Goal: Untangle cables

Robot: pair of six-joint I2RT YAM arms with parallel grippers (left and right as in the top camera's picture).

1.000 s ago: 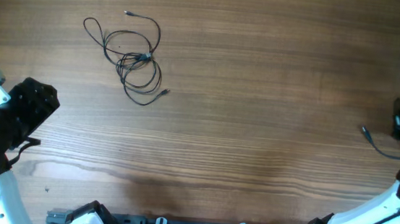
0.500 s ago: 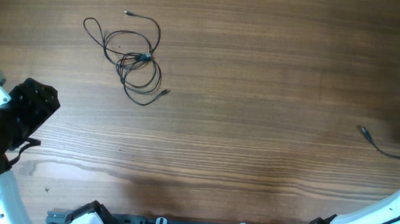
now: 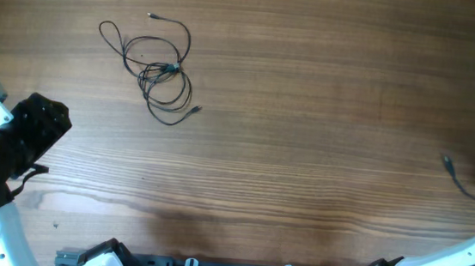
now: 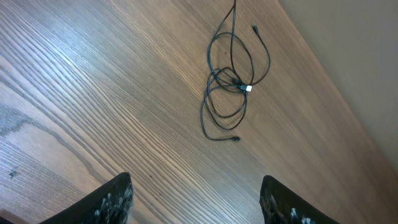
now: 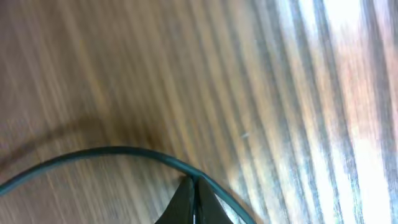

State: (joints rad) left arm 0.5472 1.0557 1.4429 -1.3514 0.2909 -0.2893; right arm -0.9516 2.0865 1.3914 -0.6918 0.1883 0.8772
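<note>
One tangle of black cables (image 3: pixel 167 68) lies on the table (image 3: pixel 308 113), on the left arm's side. One loose cable (image 3: pixel 448 164) lies at the right edge, pinched in the right claw (image 5: pixel 194 198). The left claw (image 4: pixel 199 205) gapes, empty.

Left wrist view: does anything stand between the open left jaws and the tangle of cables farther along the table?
Nothing visible does. Only wood-grain tabletop shows between the left jaws, standing open at the bottom edge, and the tangled cables beyond them.
</note>
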